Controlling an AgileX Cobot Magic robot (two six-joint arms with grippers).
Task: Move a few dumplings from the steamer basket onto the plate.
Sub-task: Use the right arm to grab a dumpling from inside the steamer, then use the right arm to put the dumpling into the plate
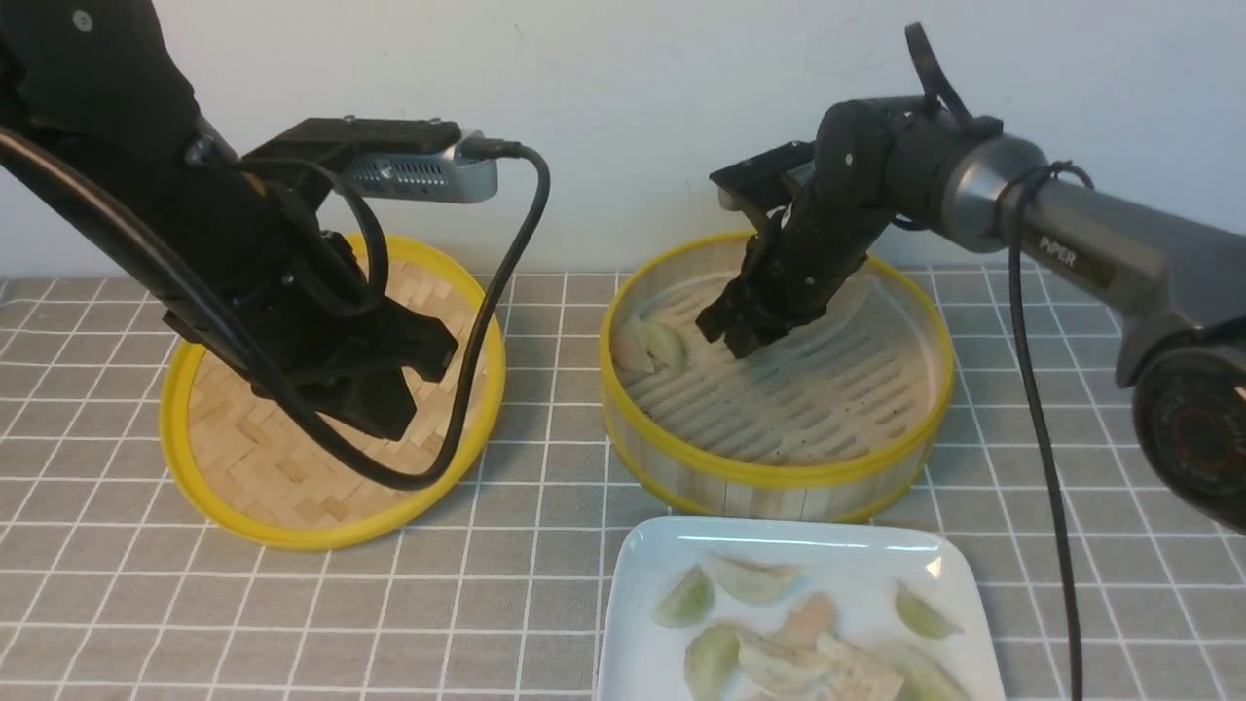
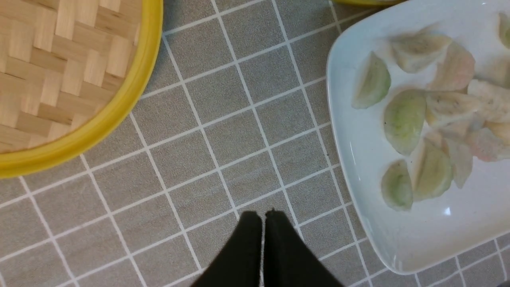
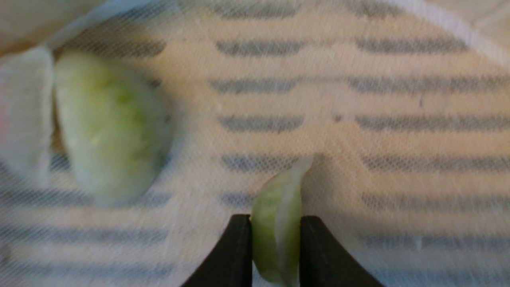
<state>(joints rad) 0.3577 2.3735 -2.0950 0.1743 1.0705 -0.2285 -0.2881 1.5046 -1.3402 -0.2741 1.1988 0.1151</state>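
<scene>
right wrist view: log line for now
right gripper: shut on pale green crescent dumpling | in round bamboo steamer basket | left gripper: shut, empty

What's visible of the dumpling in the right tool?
Small pale-green crescent dumpling, slightly translucent, whitish seam along one edge, soft-looking. It stands on edge, pinched across its middle by the black right tool, its pointed tip sticking out beyond. It is inside the round yellow-rimmed bamboo steamer basket, over the pale mesh liner; contact with the liner cannot be told. No other dumpling touches it.
</scene>
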